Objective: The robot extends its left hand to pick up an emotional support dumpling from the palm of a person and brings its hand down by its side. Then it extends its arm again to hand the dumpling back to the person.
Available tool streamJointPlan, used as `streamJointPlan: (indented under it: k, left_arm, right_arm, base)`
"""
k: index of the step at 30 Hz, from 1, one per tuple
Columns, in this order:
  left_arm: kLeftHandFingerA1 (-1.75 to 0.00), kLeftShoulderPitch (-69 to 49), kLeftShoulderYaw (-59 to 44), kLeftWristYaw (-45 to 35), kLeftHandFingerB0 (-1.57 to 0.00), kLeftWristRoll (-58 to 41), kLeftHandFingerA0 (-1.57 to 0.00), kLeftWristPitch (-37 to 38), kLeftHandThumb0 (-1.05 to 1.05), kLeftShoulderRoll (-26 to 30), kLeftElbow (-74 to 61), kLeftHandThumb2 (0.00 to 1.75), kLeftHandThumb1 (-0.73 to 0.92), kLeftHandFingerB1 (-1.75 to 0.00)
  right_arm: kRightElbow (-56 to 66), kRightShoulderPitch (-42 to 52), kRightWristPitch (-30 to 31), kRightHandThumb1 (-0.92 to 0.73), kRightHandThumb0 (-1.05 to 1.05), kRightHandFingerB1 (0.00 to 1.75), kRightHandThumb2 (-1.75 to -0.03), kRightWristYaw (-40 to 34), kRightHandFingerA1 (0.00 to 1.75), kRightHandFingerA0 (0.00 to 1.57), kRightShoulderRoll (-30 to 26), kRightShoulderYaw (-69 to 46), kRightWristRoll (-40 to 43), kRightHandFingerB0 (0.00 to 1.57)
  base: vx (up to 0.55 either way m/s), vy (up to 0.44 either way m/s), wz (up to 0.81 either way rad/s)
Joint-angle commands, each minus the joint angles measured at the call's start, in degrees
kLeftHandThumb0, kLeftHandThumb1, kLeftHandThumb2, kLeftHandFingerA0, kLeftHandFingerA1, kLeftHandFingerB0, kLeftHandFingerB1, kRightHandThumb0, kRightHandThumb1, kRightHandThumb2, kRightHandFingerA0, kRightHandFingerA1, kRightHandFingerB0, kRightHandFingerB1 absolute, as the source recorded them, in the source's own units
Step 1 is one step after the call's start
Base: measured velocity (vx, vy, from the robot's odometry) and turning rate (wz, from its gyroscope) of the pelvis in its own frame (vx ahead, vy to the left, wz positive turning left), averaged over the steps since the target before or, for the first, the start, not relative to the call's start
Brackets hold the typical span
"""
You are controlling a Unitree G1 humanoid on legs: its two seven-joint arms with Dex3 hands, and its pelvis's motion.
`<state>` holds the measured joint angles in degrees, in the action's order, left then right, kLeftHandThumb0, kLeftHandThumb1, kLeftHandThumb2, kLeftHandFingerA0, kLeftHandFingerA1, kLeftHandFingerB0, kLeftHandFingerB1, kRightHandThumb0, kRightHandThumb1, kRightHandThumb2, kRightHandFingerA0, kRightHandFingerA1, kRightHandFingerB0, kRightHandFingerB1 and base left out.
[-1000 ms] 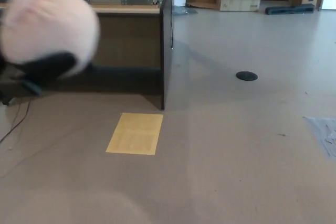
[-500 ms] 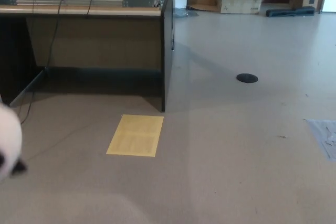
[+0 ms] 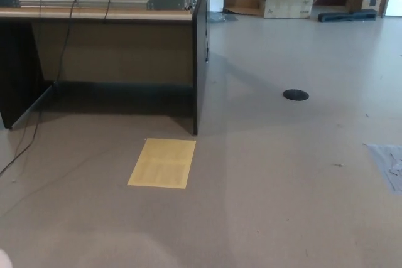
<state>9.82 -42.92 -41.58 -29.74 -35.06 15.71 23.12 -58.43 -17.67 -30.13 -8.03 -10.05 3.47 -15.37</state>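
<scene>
Dumpling (image 3: 3, 259) is showing only as a pale sliver at the bottom-left corner, on the left arm's side, low beside the robot. Neither hand is showing, so its grip cannot be told. No person is appearing ahead to receive it.

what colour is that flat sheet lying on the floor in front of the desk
Yellow, a pale mustard shade; the sheet shows clearly in the head view.

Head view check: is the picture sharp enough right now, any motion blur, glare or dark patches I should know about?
Head view: sharp, with no motion smear; the yellow sheet and round floor cover have crisp edges. Deep shadow under the desk hides detail there. Soft pale sheen on the floor, no harsh glare. A pale blur at the bottom left corner is too cut off to identify.
</scene>
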Motion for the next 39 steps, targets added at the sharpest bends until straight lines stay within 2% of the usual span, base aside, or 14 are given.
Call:
streamJointPlan:
  k: [1, 5, 10, 21, 23, 28, 34, 35, 37, 39]
  left_arm:
    - [-1.23, -0.31, 1.59, -1.18, -0.73, 3.15, -0.80, 15.09, -0.09, 3.68, 11.76, 0.60, 0.69, -0.72]
    - [-1.20, 0.75, 2.39, -1.35, -0.74, 2.50, -0.82, 16.10, -0.09, 4.75, 14.92, 0.60, 0.69, -0.72]
    - [-1.26, 2.98, 1.81, -0.86, -0.66, -0.10, -0.78, 14.38, -0.09, 6.81, 19.89, 0.61, 0.70, -0.76]
    - [-1.23, 2.90, 2.32, 0.05, -0.60, -1.71, -0.77, 14.57, -0.07, 7.46, 21.24, 0.62, 0.75, -0.81]
    - [-1.31, 2.86, 2.35, -0.47, -0.59, -2.01, -0.73, 14.64, -0.09, 7.56, 21.27, 0.63, 0.73, -0.85]
    - [-1.30, 2.79, 2.53, -0.39, -0.57, -2.25, -0.74, 14.83, -0.09, 7.80, 21.33, 0.64, 0.74, -0.83]
    - [-1.28, 3.07, 1.99, 1.72, -0.63, -2.81, -0.78, 15.48, -0.06, 7.43, 19.66, 0.62, 0.75, -0.77]
    - [-1.20, 4.75, 2.53, 1.41, -0.69, -2.55, -0.85, 17.29, -0.06, 8.19, 16.65, 0.63, 0.77, -0.77]
    - [-1.21, 6.10, 3.11, -0.07, -0.72, -2.90, -0.84, 16.49, -0.07, 9.61, 14.73, 0.63, 0.77, -0.74]
    - [-1.21, 7.84, 4.91, 1.73, -0.76, -1.21, -0.86, 18.55, -0.10, 10.68, 7.25, 0.61, 0.71, -0.70]
  right_arm:
    - [-0.54, 1.09, -2.47, -0.74, -0.53, 0.44, -0.63, -2.13, 0.63, 0.94, -0.33, -1.26, 1.45, 0.61]
    - [-0.41, 1.08, -2.27, -0.73, -0.53, 0.44, -0.63, -2.17, 0.64, 0.94, -0.38, -1.42, 1.51, 0.61]
    - [-0.54, 0.95, -2.20, -0.74, -0.54, 0.44, -0.63, -2.33, 0.63, 0.94, -0.58, -1.37, 1.03, 0.59]
    - [-0.86, 1.25, -2.68, -0.74, -0.53, 0.45, -0.62, -1.99, 0.65, 0.96, -0.37, -1.93, 1.11, 0.62]
    - [-1.36, 1.07, -3.03, -0.74, -0.53, 0.46, -0.62, -2.15, 0.65, 0.96, -0.38, -1.93, 1.02, 0.63]
    - [-1.41, 0.96, -3.22, -0.73, -0.52, 0.46, -0.62, -1.84, 0.67, 0.96, -0.22, -2.07, 1.36, 0.63]
    - [-1.38, 0.84, -3.28, -0.73, -0.52, 0.46, -0.62, -2.00, 0.66, 0.97, -0.42, -1.86, 1.01, 0.64]
    - [-1.37, 0.67, -3.18, -0.73, -0.52, 0.46, -0.62, -1.78, 0.65, 0.97, -0.51, -1.91, 1.10, 0.64]
    - [-1.35, 0.66, -2.97, -0.73, -0.52, 0.46, -0.62, -1.65, 0.65, 0.97, -0.59, -2.01, 1.22, 0.65]
    - [-1.03, 0.94, -2.68, -0.73, -0.51, 0.46, -0.62, -1.83, 0.65, 0.98, -0.91, -1.77, 0.79, 0.65]
  base:
    - [0.00, 0.000, 0.00]
    - [0.00, 0.000, 0.00]
    - [0.00, 0.000, 0.00]
    - [0.00, 0.000, 0.00]
    - [0.00, 0.000, 0.00]
    - [0.00, 0.000, 0.00]
    - [0.00, 0.000, 0.00]
    - [0.00, 0.000, 0.00]
    - [0.00, 0.000, 0.00]
    - [0.00, 0.000, 0.00]
